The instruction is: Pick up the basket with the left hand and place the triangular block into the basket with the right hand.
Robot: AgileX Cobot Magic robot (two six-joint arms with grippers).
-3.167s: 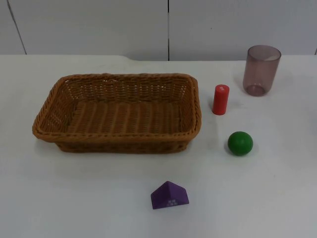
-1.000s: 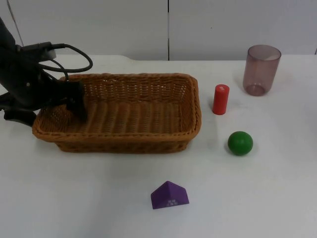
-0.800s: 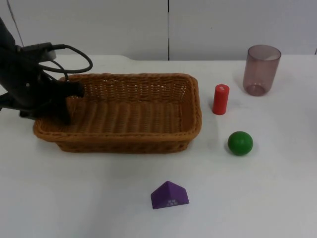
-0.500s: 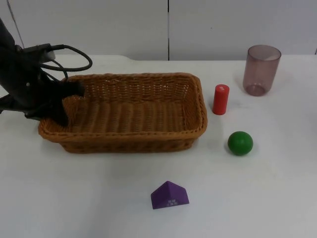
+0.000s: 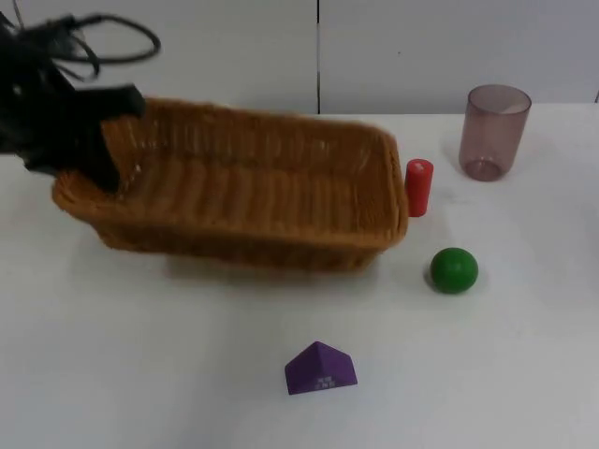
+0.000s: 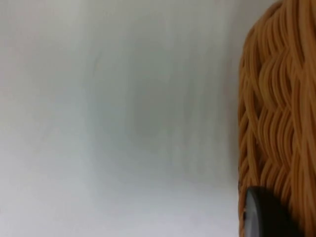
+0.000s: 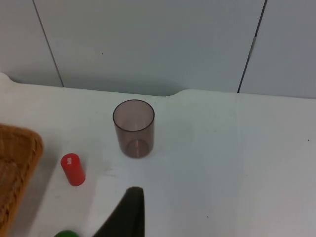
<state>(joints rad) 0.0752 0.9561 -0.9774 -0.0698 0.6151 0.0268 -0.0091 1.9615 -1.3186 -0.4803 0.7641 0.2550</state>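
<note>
Your left gripper (image 5: 108, 154) pinches the short left wall of the basket (image 5: 253, 192) and holds it tilted above the table (image 5: 140, 355), the gripped end higher. The wicker looks light and rather stiff, but held at one end it probably sags and swings, so keep the grip deep on the rim.

The triangular block (image 5: 321, 369) lies in front of the basket, well apart from it. It looks small, hard and smooth; I think you should take it across its two flat faces, not the sloped ones. Your right gripper (image 7: 129, 213) waits far to the right of the basket, near the cup (image 7: 134, 128); I cannot tell whether it is spread.
</note>
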